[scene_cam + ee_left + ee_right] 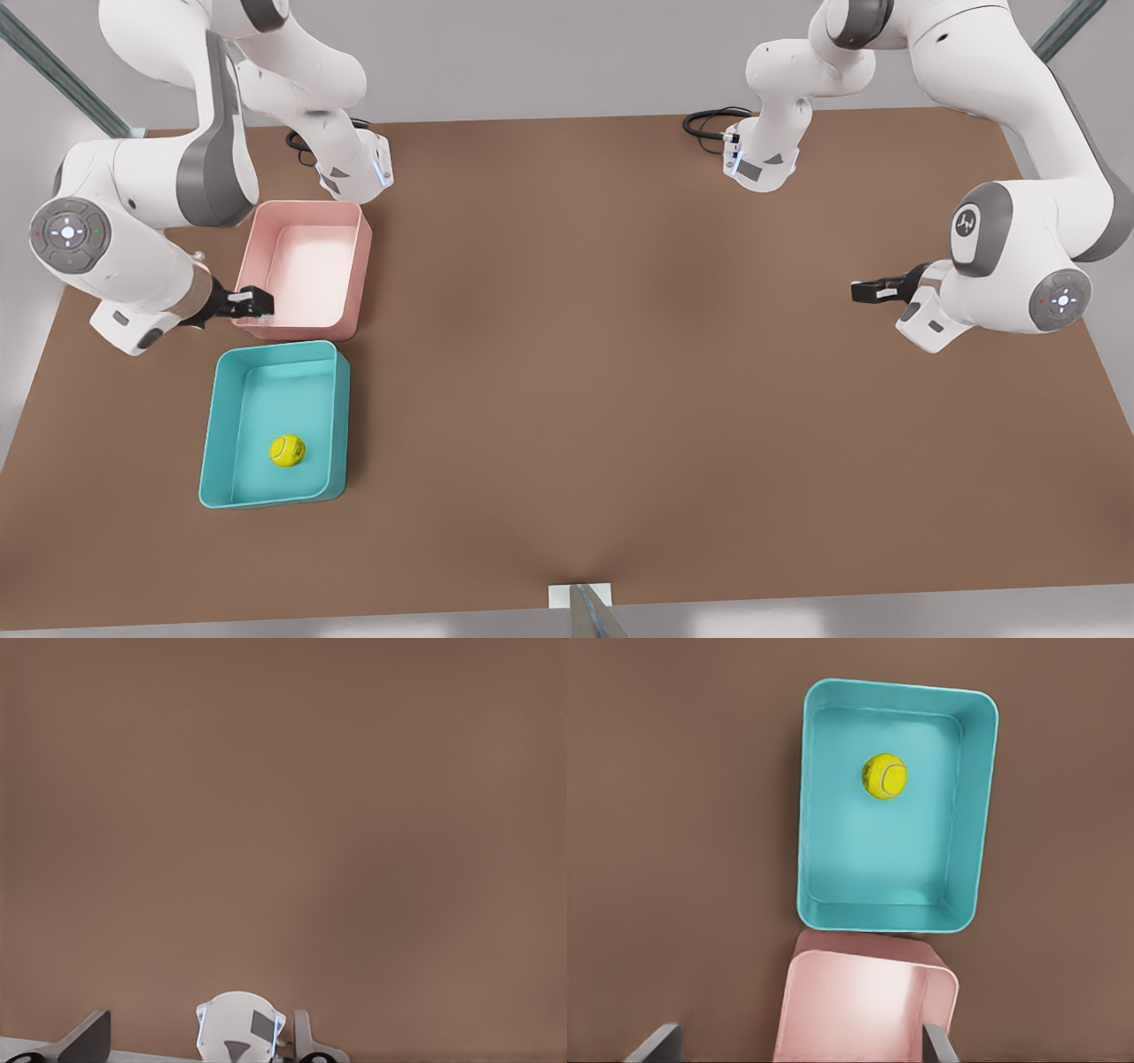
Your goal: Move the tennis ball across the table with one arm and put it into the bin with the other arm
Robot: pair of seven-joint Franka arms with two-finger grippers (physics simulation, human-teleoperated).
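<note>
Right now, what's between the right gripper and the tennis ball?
In the front view, the right gripper hangs over the pink tray; between it and the ball lie that tray's near wall and the bin wall.

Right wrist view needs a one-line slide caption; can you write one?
Tennis ball resting inside the teal bin, pink tray alongside on the table.

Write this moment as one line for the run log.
small yellow-green tennis ball: inside teal rectangular plastic bin | right hand: open, above pink rectangular tray | left hand: over bare brown table
</note>
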